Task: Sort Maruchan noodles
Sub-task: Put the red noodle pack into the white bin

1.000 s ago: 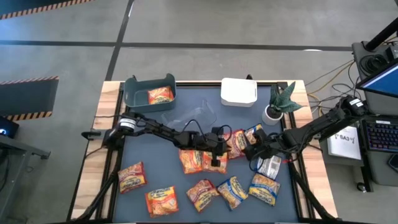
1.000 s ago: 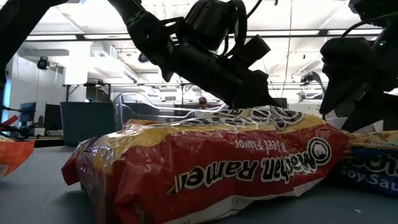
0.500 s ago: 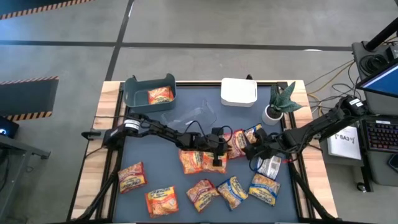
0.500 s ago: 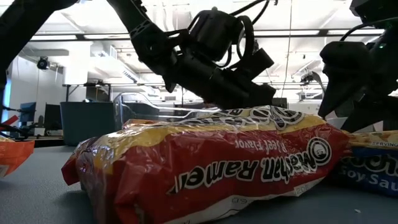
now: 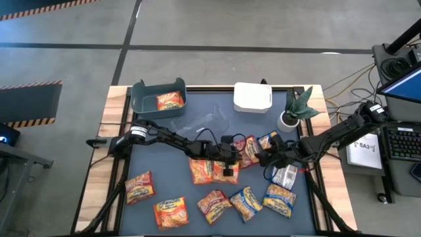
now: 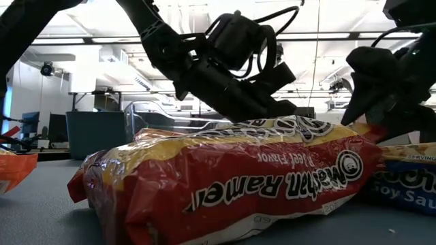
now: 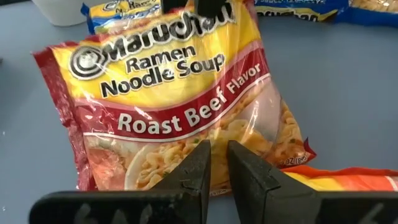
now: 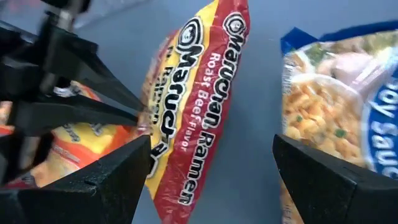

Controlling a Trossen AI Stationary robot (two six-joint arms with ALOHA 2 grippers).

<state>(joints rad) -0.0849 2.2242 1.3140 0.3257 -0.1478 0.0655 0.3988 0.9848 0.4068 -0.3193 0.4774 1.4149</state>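
The red Roast Beef noodle packet (image 5: 246, 150) lies mid-table between my two grippers. My left gripper (image 5: 235, 154) comes from the table's left and is shut on its edge (image 7: 219, 163). My right gripper (image 5: 264, 157) hovers open just right of the packet, fingers spread wide (image 8: 211, 142), touching nothing. A blue-yellow packet (image 5: 268, 139) lies beside the red one. Two orange packets (image 5: 210, 170) lie flat under my left wrist. Several more packets (image 5: 214, 204) lie along the near edge. One orange packet (image 5: 170, 101) sits in the teal bin (image 5: 141, 99). My left gripper pinches the red packet between its two fingers (image 7: 200, 167) at the edge below the noodle picture (image 7: 219, 149). It comes slanting down from the table's left. In the right wrist view that held edge (image 8: 148, 118) looks raised, with the rest of the packet angled down toward the table.
A white bin (image 5: 252, 97) and a potted plant (image 5: 295, 110) stand at the far edge, with a clear bin (image 5: 204, 120) left of them. A pale packet (image 5: 284, 175) lies under my right arm. A large red packet (image 6: 231, 177) fills the low view's foreground.
My left gripper has edged toward the red packet and tipped lower over it. My right gripper has shifted slightly toward the table's left, closer to the packet.
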